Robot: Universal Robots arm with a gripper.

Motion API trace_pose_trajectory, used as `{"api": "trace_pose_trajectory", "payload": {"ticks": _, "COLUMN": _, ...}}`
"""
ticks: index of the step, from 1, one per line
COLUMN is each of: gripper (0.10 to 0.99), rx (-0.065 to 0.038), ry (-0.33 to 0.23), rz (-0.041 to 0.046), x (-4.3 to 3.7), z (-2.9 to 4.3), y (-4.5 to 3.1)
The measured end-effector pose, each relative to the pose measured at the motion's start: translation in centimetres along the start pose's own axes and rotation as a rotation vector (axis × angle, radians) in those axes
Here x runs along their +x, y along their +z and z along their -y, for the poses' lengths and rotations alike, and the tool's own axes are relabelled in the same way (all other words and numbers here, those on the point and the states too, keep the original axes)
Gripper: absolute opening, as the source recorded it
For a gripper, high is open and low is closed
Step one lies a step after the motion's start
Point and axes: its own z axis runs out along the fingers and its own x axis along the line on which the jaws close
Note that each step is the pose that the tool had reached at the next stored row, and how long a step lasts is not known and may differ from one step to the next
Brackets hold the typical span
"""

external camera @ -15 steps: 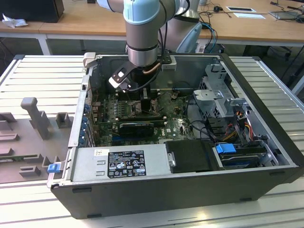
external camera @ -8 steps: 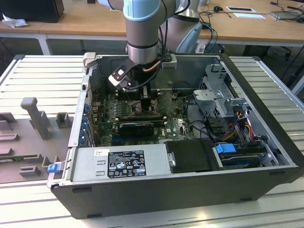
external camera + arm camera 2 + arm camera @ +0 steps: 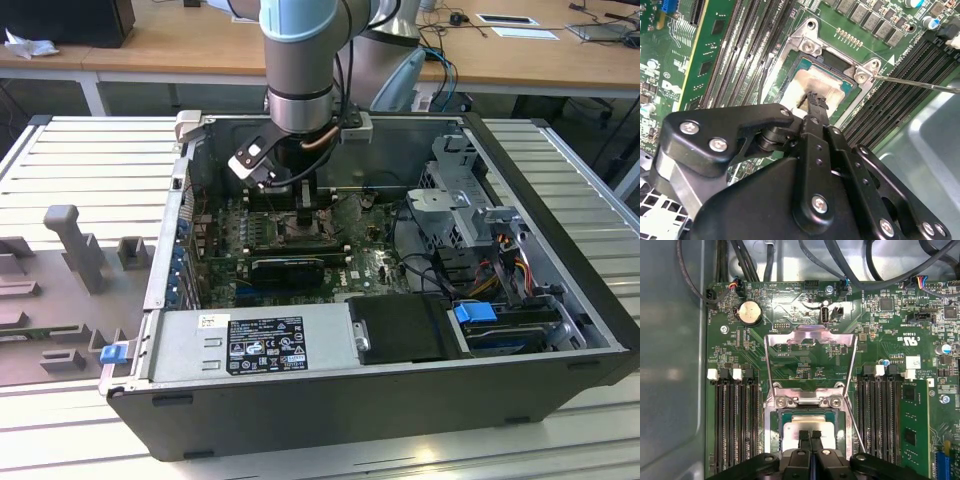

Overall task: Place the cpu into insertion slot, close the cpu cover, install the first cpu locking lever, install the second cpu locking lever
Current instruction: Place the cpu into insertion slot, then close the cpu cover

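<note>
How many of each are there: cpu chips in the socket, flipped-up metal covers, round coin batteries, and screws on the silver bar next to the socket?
cpu: 1
cpu cover: 1
round battery: 1
screws on the silver bar: 2
Total: 5

Cpu (image 3: 812, 82) showing pale silvery-beige; insertion slot (image 3: 805, 400) rim gleaming silver; cpu cover (image 3: 810, 335) shining silvery; motherboard (image 3: 790, 315) showing green; gripper (image 3: 809, 434) showing black; tabletop (image 3: 90, 160) showing ribbed grey.
</note>
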Motion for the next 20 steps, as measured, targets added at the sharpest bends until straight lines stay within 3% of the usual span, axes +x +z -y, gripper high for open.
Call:
{"api": "trace_pose_trajectory", "payload": {"ticks": 12, "gripper": 0.106, "rx": 0.0, "ry": 0.0, "rz": -0.0001, "x": 0.01, "z": -0.04, "y": -0.5}}
{"api": "trace_pose_trajectory", "payload": {"ticks": 18, "gripper": 0.106, "rx": 0.005, "ry": 0.0, "rz": -0.0004, "x": -0.03, "z": -1.16, "y": -0.44}}
{"api": "trace_pose_trajectory", "payload": {"ticks": 20, "gripper": 0.106, "rx": 0.005, "ry": 0.001, "rz": -0.0006, "x": -0.03, "z": -1.17, "y": -0.45}}
